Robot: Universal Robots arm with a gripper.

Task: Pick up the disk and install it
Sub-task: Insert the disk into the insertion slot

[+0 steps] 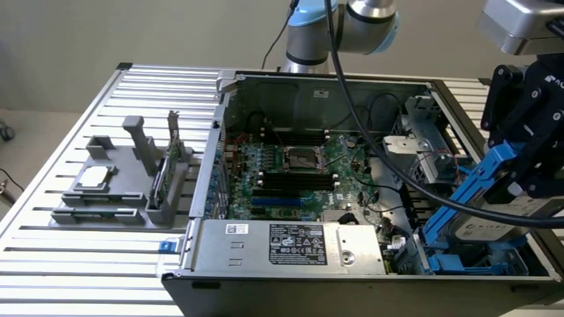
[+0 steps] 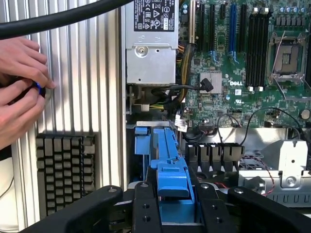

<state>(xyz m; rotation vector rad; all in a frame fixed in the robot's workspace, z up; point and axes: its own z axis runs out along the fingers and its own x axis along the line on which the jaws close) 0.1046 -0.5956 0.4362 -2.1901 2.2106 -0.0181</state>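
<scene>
Claw [image 2: 176, 206] clamped on disk [image 1: 483, 228] above drive bay [image 1: 458, 263] in open PC case [image 1: 352, 294].

The exterior view is looking down from high up and a little way off at the open computer case [image 1: 326, 89] lying on the slatted desk [image 1: 88, 264], so it is taking in most of the case and the desk beside it. The wrist view is sitting very near, just behind the black fingers [image 2: 146, 208], and is facing down past the disk [image 2: 172, 179] into the same case. Both views are sharing the motherboard [image 1: 291, 172], the silver power supply [image 1: 282, 244] and the blue frame of the disk.
</scene>
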